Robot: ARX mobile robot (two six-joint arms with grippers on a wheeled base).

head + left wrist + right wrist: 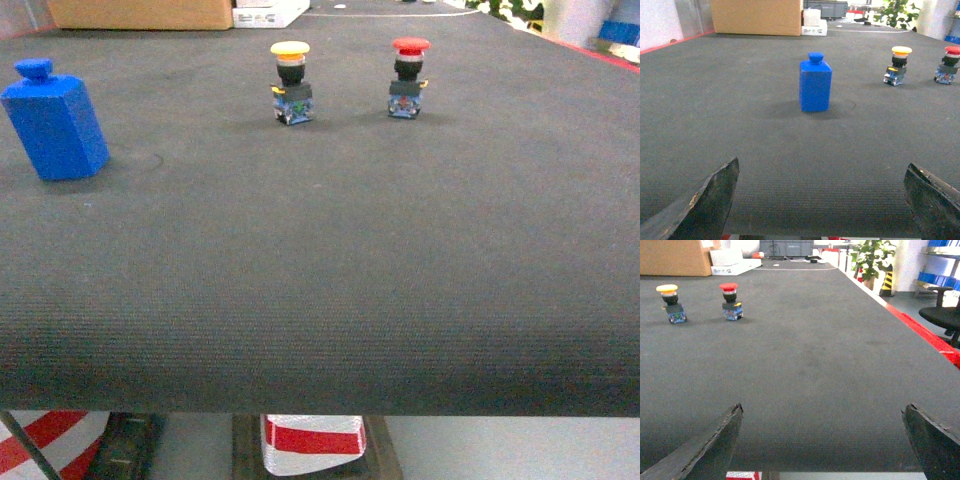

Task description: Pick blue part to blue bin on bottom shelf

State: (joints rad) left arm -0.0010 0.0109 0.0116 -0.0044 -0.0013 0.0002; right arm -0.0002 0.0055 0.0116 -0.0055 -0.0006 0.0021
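where the dark ribbed tabletop (330, 300) stretches back to a cardboard box (757, 16) and a potted plant (871, 255) beyond its red-edged rim, the blue part (55, 120) stands upright near the left edge, apart from everything; a yellow-capped push button (291, 82) and a red-capped push button (408, 78) stand side by side farther back, well right of it. both hands hover at the near edge, left hand (822, 200) spread wide facing the blue part, right hand (825, 440) spread wide over bare mat; an office chair (942, 317) sits off to the right.

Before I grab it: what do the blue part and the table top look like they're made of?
Blue part: probably hard plastic, uniform matte blue with crisp molded edges and a knob on top. Table top: dark grey mat, likely ribbed rubber or fabric, judging by its fine lines and dull finish.
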